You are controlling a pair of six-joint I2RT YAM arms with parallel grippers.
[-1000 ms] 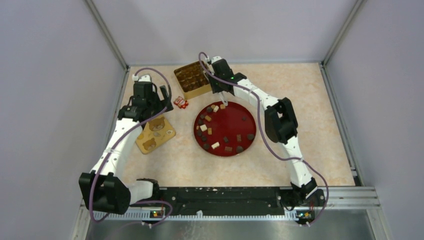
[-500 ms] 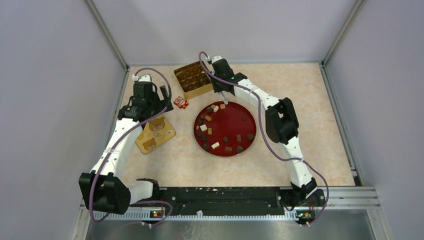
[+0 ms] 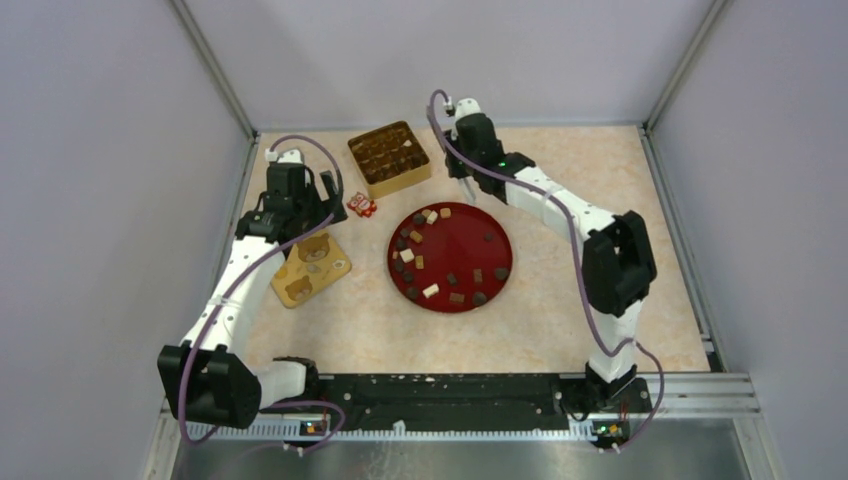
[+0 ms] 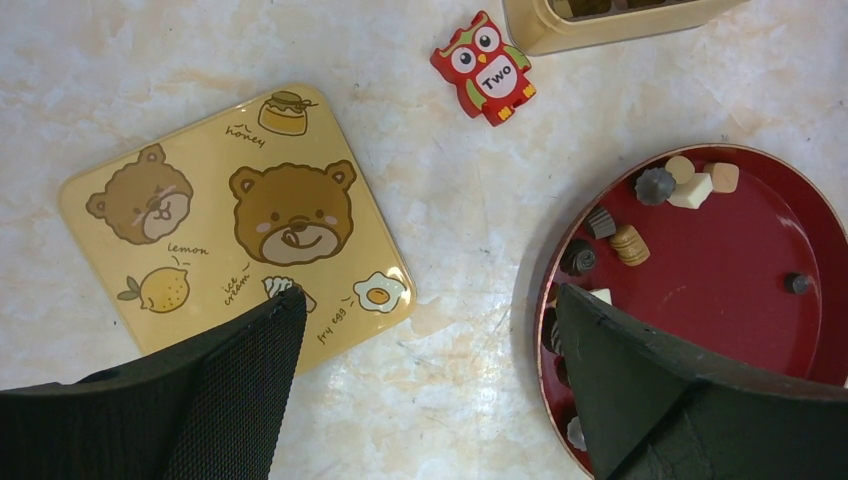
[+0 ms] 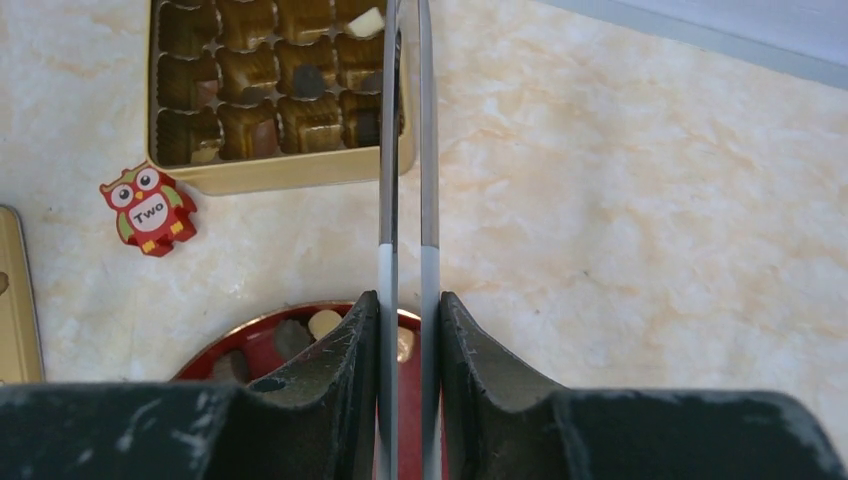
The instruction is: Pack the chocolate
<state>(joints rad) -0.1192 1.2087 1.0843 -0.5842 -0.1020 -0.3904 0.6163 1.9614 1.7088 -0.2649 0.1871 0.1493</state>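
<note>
Dark-red and glossy, the round plate (image 3: 462,238) sits mid-table and carries most of the chocolate pieces (image 4: 630,243). They are dark brown lumps and tan or cream cubes, strung mainly along its left half, with a few toward the near and right rim. Beyond it to the left we see the square gold metal tin (image 5: 280,178), split into small cells. Several cells hold brown pieces and one near the right edge holds a cream one; for the others we cannot tell. Between tin and lid lies a small red-and-white owl figure (image 4: 487,68), touching neither. A tan square lid printed with bears (image 4: 240,220) lies flat on the marbled beige table (image 3: 600,190), left of the plate and apart from it.

Our right gripper (image 5: 405,300) hangs just past the plate's far rim, right of the tin. Its fingers are pressed onto slim metal tweezers (image 5: 388,150), whose prongs run nearly together out of the wrist view's top. Our left gripper (image 4: 428,300) hovers near the lid, fingers spread wide.
</note>
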